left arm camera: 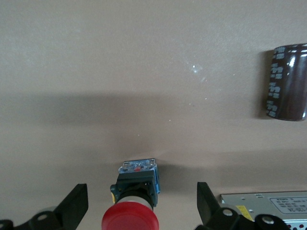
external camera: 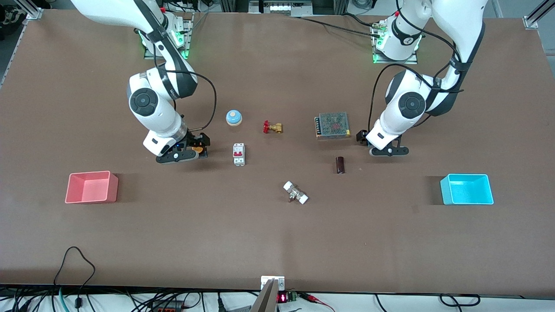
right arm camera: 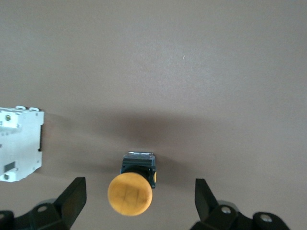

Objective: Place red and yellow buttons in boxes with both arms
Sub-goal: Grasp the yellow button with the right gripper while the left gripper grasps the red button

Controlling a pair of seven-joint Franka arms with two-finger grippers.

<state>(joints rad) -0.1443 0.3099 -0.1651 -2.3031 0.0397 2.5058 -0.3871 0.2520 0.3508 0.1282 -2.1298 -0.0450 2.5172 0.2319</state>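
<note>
The yellow button (right arm camera: 130, 194) stands upright on the table between the open fingers of my right gripper (right arm camera: 138, 200). In the front view its orange cap (external camera: 197, 149) shows inside that gripper (external camera: 201, 146), beside the circuit breaker. The red button (left arm camera: 130, 218) stands upright between the open fingers of my left gripper (left arm camera: 141, 206). In the front view the left gripper (external camera: 366, 143) is low beside the power supply and hides the red button. The pink box (external camera: 91, 196) stands toward the right arm's end, the cyan box (external camera: 468, 199) toward the left arm's end. Both are empty.
Between the arms lie a blue-white dome (external camera: 233, 117), a red-handled brass valve (external camera: 272, 127), a white circuit breaker (external camera: 239, 154), a metal power supply (external camera: 333, 125), a dark cylinder (external camera: 340, 164) and a white-ended fitting (external camera: 295, 193).
</note>
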